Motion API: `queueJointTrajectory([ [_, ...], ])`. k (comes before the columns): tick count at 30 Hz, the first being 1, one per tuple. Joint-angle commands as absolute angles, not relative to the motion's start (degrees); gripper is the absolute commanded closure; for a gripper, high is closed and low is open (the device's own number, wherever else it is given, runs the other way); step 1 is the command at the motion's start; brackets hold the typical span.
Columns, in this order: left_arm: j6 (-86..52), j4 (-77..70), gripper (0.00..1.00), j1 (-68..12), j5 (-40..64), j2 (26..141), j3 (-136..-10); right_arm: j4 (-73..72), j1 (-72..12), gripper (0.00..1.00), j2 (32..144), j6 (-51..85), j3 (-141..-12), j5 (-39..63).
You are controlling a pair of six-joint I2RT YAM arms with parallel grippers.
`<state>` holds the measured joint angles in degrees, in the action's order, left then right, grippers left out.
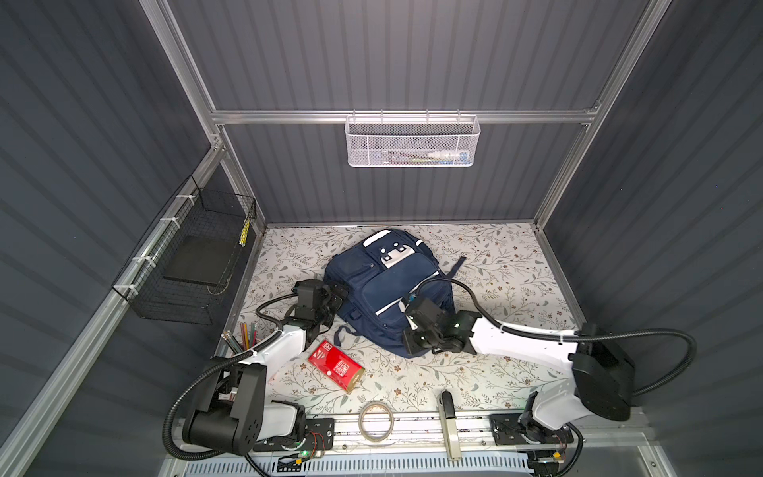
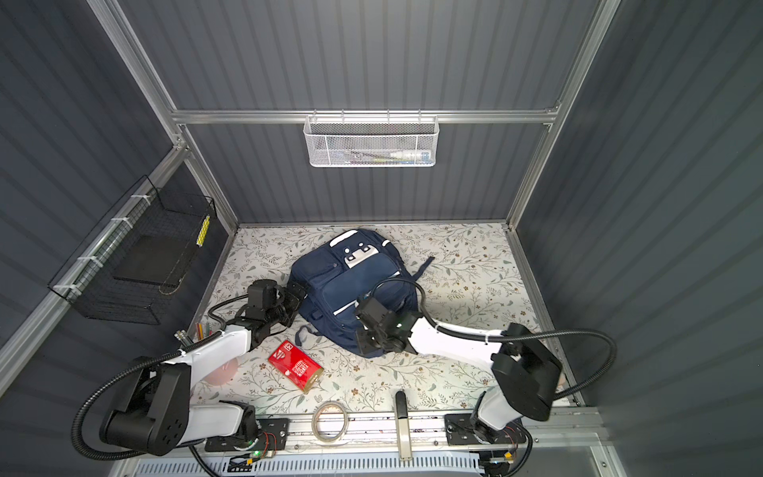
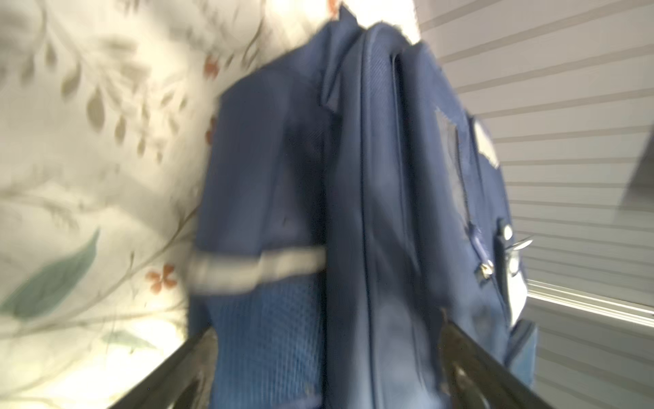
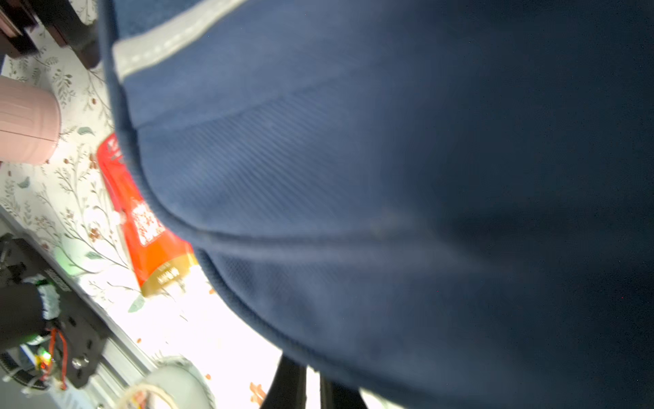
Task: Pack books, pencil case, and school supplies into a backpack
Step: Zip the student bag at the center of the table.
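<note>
The navy backpack [image 1: 384,285] [image 2: 351,285] lies front-up in the middle of the floral table. My left gripper [image 1: 336,295] [image 2: 299,295] is open at its left side. In the left wrist view its jaws [image 3: 329,368] straddle the backpack [image 3: 371,212] by the mesh side pocket. My right gripper [image 1: 408,342] [image 2: 365,342] is at the bag's near right corner. Its fingers [image 4: 290,386] stand almost together, tips hidden in the backpack's lower edge [image 4: 389,212]. Of the school supplies, a red gold-ended pack [image 1: 336,365] [image 2: 295,365] [image 4: 141,212] lies near the bag. Books and pencil case are out of view.
A cup of coloured pencils [image 1: 243,338] stands by the left arm. A roll of clear tape [image 1: 375,421] and a grey-and-black hand tool [image 1: 448,425] lie at the front rail. A black wire basket [image 1: 194,264] hangs on the left wall, a white mesh one [image 1: 413,142] on the back.
</note>
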<state>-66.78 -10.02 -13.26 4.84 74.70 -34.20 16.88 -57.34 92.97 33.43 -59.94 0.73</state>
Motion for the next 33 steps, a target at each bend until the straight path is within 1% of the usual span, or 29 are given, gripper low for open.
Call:
queueJointTrajectory([
  [1,-65.1,-1.3,0.0,-12.3,4.1,68.9,-37.0,12.1,-57.5,1.0,99.3,35.2,-67.8,1.7],
  [2,-65.4,1.0,0.0,-12.3,4.0,67.0,-37.0,12.1,-57.6,1.0,101.4,34.8,-70.4,2.0],
  [4,-67.9,0.9,0.02,-12.3,5.7,63.8,-34.7,12.2,-57.9,1.0,104.2,34.3,-74.5,2.6],
  [6,-71.4,-0.5,0.09,-12.4,8.7,62.1,-31.6,11.1,-58.0,1.0,105.4,34.9,-76.1,2.9],
  [8,-75.7,-3.5,0.13,-13.3,11.5,61.8,-28.0,9.5,-58.0,1.0,105.3,36.1,-76.2,3.0],
  [10,-79.6,-8.6,0.17,-16.4,10.5,61.7,-24.8,9.1,-58.0,1.0,105.5,37.2,-76.6,3.0],
  [12,-80.4,-11.3,0.17,-19.7,7.9,62.4,-24.2,7.9,-58.2,1.0,105.8,38.1,-76.4,4.0],
  [14,-79.7,-11.7,0.17,-21.1,7.1,64.8,-26.0,6.8,-58.7,1.0,106.0,38.9,-75.5,4.3],
  [16,-79.7,-14.3,0.19,-21.4,7.0,66.7,-26.4,6.4,-59.2,1.0,105.8,39.2,-74.4,4.2],
  [19,-80.4,-16.6,0.3,-21.5,6.4,68.6,-26.4,4.9,-59.8,1.0,105.5,40.1,-72.7,4.8],
  [20,-80.5,-17.8,0.35,-21.8,6.3,69.3,-26.3,4.6,-60.0,1.0,105.6,40.2,-72.6,5.1],
  [21,-81.0,-18.1,0.43,-22.1,6.4,69.8,-26.4,4.4,-60.1,1.0,105.7,40.1,-72.6,5.2],
  [22,-81.2,-18.9,0.48,-22.6,6.5,70.4,-26.4,4.3,-60.3,1.0,105.8,40.0,-72.6,5.2],
  [23,-81.2,-18.8,0.51,-22.9,6.7,70.9,-26.7,4.4,-60.4,1.0,106.0,39.9,-72.8,5.3],
  [26,-80.9,-17.2,0.49,-23.0,7.3,71.0,-27.3,4.2,-60.5,1.0,105.9,40.1,-72.7,4.9],
  [27,-81.3,-16.6,0.44,-23.0,7.3,70.8,-27.4,4.3,-60.5,1.0,105.9,40.2,-72.6,4.6],
  [29,-81.2,-16.1,0.28,-23.0,7.3,69.8,-27.2,5.1,-60.5,1.0,105.7,40.4,-72.7,3.4],
  [30,-81.4,-14.4,0.23,-23.0,7.2,68.8,-27.3,5.2,-60.4,1.0,105.6,40.4,-72.5,3.2],
  [31,-81.5,-12.8,0.21,-23.0,6.7,67.3,-27.2,5.2,-60.4,1.0,105.5,40.5,-72.3,2.9],
  [33,-82.1,-10.3,0.22,-23.0,5.8,64.5,-26.7,4.9,-60.4,1.0,105.2,40.8,-71.9,2.6],
])
